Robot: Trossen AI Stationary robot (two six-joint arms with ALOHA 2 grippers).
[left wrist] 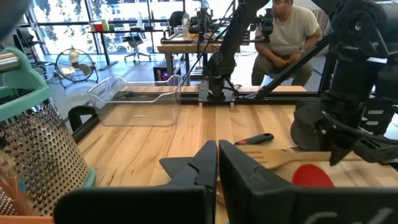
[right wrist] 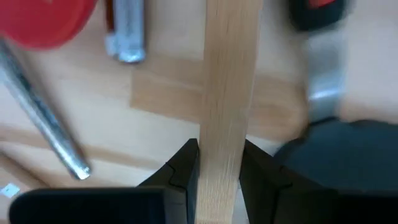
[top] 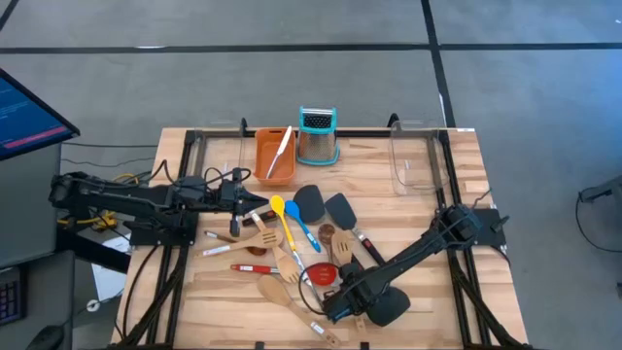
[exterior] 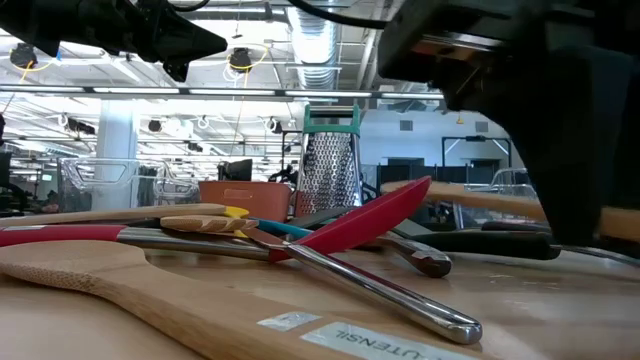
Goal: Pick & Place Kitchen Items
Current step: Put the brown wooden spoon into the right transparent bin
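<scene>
The right end effector (right wrist: 219, 163) clamps a wooden handle (right wrist: 229, 74); lifting could drag the red spoon (top: 324, 274) beside it. The left end effector (left wrist: 217, 163) hovers shut.

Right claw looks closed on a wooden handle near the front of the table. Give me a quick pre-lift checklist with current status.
1. Right claw closed on the wooden handle: ok, a finger sits on each side of it.
2. Handle centred between the fingers: ok in the right wrist view.
3. Handle free of neighbours: cannot tell; the red spoon and a steel-handled tool lie close by in the pile.
4. Left claw out of the way: ok, shut and empty, hovering near the orange tray.
5. Orange tray has room: ok, only one utensil lies in it.
6. Person clear of the table: ok, seated beyond the right edge.
</scene>
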